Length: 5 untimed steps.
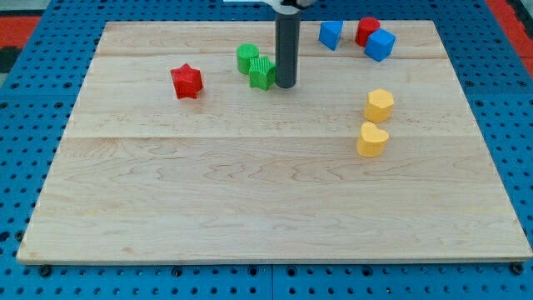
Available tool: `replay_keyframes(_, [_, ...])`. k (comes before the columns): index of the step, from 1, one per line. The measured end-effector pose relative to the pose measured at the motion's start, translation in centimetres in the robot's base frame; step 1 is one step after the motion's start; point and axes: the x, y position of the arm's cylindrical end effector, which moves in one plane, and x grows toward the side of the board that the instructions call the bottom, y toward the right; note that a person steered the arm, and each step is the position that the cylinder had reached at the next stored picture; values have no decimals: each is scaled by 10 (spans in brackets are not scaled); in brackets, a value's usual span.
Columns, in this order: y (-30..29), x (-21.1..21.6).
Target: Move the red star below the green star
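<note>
The red star [186, 81] lies on the wooden board at the view's upper left. Two green blocks sit right of it, touching each other: a rounded green one [247, 58] and a ribbed green star [262, 73] just below and right of it. My tip [286, 85] is the lower end of the dark rod, which stands directly right of the green star, touching or nearly touching it. The red star is well left of the tip, with the green blocks between them.
A blue block [331, 34], a red cylinder [367, 31] and a blue cube [380, 45] cluster at the view's top right. A yellow hexagon [379, 105] and a yellow heart [372, 139] sit at the right. The board [266, 208] lies on a blue pegboard.
</note>
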Motion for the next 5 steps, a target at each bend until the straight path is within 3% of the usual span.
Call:
replay_keyframes(1, [-96, 65])
replay_keyframes(2, [-185, 30])
replay_keyframes(3, [-193, -26])
replay_keyframes(4, [-164, -40])
replay_keyframes(5, [-104, 4])
